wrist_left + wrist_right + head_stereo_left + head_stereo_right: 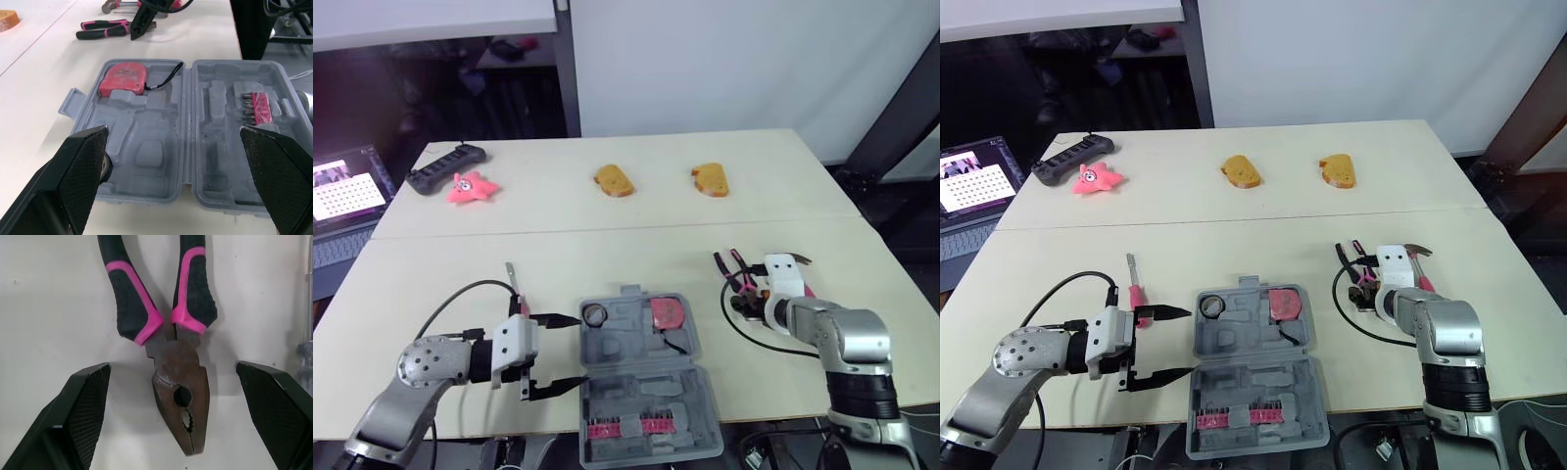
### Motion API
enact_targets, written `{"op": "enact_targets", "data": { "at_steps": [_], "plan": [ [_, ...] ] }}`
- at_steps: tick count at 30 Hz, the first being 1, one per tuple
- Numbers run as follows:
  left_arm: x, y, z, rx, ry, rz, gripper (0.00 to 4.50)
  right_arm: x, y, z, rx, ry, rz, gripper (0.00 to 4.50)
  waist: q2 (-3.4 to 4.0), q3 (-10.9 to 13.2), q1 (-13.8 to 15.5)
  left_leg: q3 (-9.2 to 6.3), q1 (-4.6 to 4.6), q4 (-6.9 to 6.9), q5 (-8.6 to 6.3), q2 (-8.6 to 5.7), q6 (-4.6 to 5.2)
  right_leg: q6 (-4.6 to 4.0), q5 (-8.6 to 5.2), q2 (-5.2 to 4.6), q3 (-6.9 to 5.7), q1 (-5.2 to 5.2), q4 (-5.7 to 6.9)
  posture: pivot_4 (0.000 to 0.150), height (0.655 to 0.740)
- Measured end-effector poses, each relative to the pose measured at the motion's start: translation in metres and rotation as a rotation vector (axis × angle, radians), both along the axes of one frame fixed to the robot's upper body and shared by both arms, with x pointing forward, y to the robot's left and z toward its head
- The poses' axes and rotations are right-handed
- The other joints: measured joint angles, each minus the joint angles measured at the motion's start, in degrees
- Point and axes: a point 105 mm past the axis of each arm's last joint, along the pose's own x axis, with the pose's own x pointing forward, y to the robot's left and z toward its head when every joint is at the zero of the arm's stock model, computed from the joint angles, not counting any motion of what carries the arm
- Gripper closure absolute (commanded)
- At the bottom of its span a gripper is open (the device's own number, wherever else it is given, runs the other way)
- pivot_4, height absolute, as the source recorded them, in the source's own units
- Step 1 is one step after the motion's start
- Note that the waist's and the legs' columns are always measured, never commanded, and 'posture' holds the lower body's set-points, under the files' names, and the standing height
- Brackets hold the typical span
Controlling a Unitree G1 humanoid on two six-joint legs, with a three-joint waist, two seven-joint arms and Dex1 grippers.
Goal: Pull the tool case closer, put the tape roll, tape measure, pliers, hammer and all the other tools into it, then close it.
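The open tool case (636, 370) lay at the front edge of the surface (607, 245), near its middle. The tape measure (667, 312) and the tape roll (595, 314) sat in its far half. The left end effector (576, 352) was wide open at the left side of the case. The right end effector (172, 364) was also open, with one finger on each side of the pliers (178, 357), which lay on the surface between the case and the right edge.

Pink star toy (470, 188) beside dark device (443, 170), perhaps power strip.
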Motion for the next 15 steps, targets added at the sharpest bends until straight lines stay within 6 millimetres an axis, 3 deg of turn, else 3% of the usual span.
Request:
{"op": "enact_targets", "data": {
  "at_steps": [3,6,15],
  "plan": [
    [0.0004,-0.0005,0.0008,-0.001,-0.002,0.005,0.00,0.0021,-0.0022,-0.0002,-0.001,-0.003,-0.011,1.94,-0.01,0.00,-0.15,0.00,0.02,0.00,0.00,0.01,0.00,0.00,0.00,0.02,0.00,0.00,0.01,0.150,0.7400],
    [0.0006,-0.0003,0.0002,0.001,0.006,0.009,0.00,0.0028,-0.0015,-0.0010,0.007,-0.006,-0.011,3.46,-0.01,0.00,-0.26,-0.01,0.02,0.00,0.00,0.03,0.00,0.00,0.00,0.07,0.00,0.00,0.01,0.150,0.7400],
    [0.0018,-0.0003,0.0010,0.003,0.002,0.009,0.00,0.0022,0.0068,-0.0011,0.017,-0.057,0.028,3.50,0.03,0.02,-0.32,-0.01,-0.01,-0.02,0.00,0.03,0.00,0.00,0.00,0.07,0.00,-0.05,0.01,0.150,0.7400]
  ]
}}
